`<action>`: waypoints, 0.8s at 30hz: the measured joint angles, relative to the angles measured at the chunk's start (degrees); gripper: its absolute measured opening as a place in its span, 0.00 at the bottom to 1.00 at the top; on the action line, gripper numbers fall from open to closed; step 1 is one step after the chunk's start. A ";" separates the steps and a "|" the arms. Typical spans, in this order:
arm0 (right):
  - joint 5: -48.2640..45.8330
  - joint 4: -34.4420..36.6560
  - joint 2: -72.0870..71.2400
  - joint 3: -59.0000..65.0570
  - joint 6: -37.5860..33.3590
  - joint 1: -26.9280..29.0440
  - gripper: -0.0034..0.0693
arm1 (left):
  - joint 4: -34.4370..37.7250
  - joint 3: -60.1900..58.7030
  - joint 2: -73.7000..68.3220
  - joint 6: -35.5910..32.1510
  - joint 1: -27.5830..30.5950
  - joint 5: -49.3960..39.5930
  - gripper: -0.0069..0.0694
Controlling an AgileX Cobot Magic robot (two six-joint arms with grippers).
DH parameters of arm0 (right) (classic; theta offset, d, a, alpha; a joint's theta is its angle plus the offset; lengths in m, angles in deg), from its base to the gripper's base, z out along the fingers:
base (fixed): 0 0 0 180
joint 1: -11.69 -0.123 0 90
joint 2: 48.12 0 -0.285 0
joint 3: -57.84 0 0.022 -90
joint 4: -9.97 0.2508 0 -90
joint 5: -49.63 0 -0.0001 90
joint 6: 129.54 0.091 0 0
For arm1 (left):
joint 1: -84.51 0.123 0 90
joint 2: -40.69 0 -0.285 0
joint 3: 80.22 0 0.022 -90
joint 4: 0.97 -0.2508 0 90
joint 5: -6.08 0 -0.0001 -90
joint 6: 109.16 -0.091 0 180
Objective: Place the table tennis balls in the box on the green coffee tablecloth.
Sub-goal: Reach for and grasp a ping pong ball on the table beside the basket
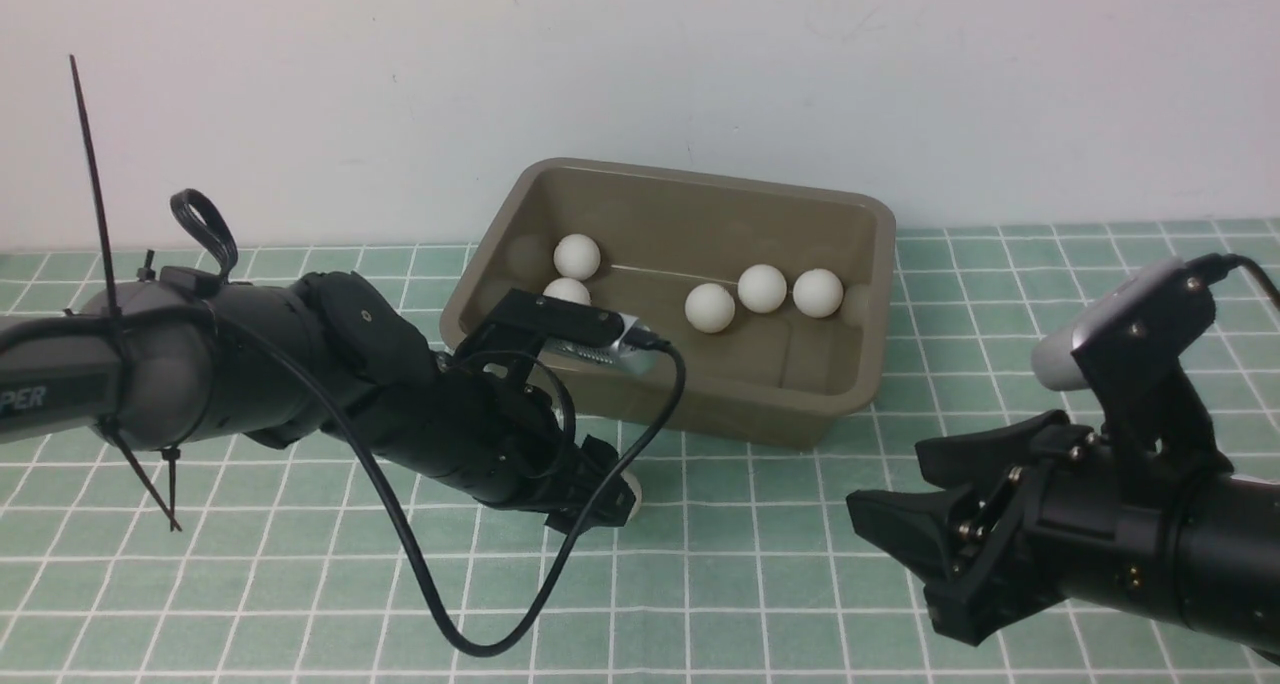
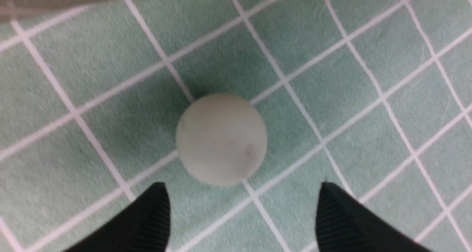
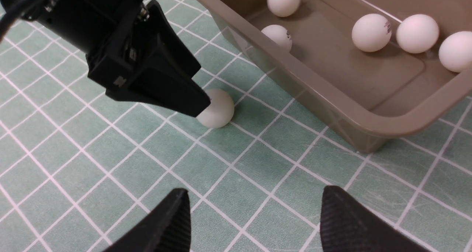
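Box at the back, one ball out on the cloth.
The box (image 1: 700,404) sits on the green coffee tablecloth (image 1: 300,584) toward its far edge. Six table tennis balls (image 1: 762,288) lie inside, three at the left end, three nearer the middle. One loose ball (image 3: 217,110) lies before the box's front left corner, just ahead of the left gripper (image 2: 239,195).

I am working in a lab, seemingly — bare white wall (image 1: 700,54) on the far side of the green coffee tablecloth (image 1: 760,584), zip ties (image 1: 92,164) and loose cable (image 1: 478,652) hanging off my left arm (image 1: 250,374).

Front overview; wrist close-ups sharing ball (image 2: 221,139)
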 joint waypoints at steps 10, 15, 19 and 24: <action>0.77 0.00 0.00 0.00 -0.02 0.00 0.64 | 14.18 0.05 -5.26 -12.29 0.00 1.47 0.80; 0.82 0.00 0.00 0.00 -0.02 0.00 0.64 | 23.94 0.06 -6.99 -21.00 0.00 1.64 0.80; 0.89 0.00 0.00 0.00 -0.02 0.00 0.64 | 28.64 0.11 -7.14 -25.50 0.00 1.82 0.72; 1.66 0.00 0.00 0.00 -0.02 0.00 0.64 | 30.15 0.11 -7.14 -28.01 0.00 2.07 0.50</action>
